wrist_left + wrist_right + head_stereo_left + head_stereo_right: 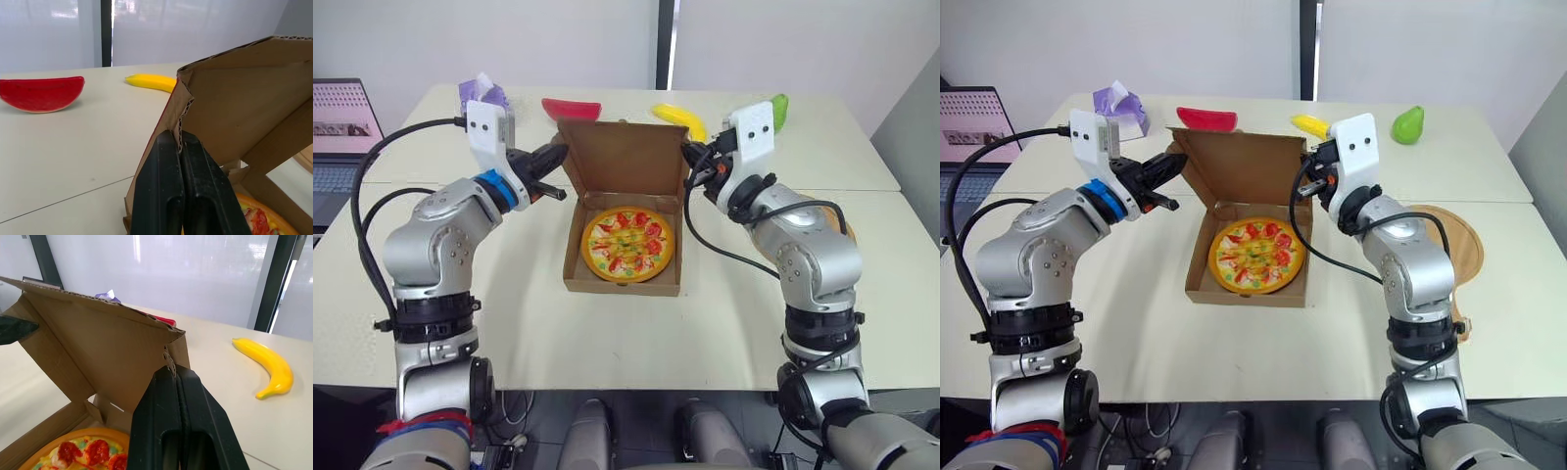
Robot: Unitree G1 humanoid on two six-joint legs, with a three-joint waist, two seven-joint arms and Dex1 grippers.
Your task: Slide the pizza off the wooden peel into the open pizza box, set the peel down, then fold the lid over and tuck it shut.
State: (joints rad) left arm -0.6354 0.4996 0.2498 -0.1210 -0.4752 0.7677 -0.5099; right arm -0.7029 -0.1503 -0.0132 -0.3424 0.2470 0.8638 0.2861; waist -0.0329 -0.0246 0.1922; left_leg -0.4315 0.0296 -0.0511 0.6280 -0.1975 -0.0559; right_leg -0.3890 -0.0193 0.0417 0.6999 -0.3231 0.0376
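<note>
The pizza (pixel 628 245) lies flat inside the brown cardboard box (pixel 622 286) at the table's middle. The box lid (pixel 622 162) stands upright, leaning slightly forward over the pizza. My left gripper (pixel 558 153) is shut on the lid's left edge near its top corner; in the left wrist view the fingers (pixel 166 181) pinch the corrugated edge. My right gripper (pixel 688 154) is shut on the lid's right edge, its fingers (pixel 195 421) clamping the corner. The round wooden peel (pixel 1454 240) lies on the table to the right of the box, partly hidden by my right arm.
Behind the box lie a red watermelon slice (pixel 572 108) and a yellow banana (pixel 678 117). A green pear (pixel 1408 124) sits at the far right, a purple object (pixel 1119 103) at the far left. A laptop (pixel 342 127) stands beyond the table's left edge.
</note>
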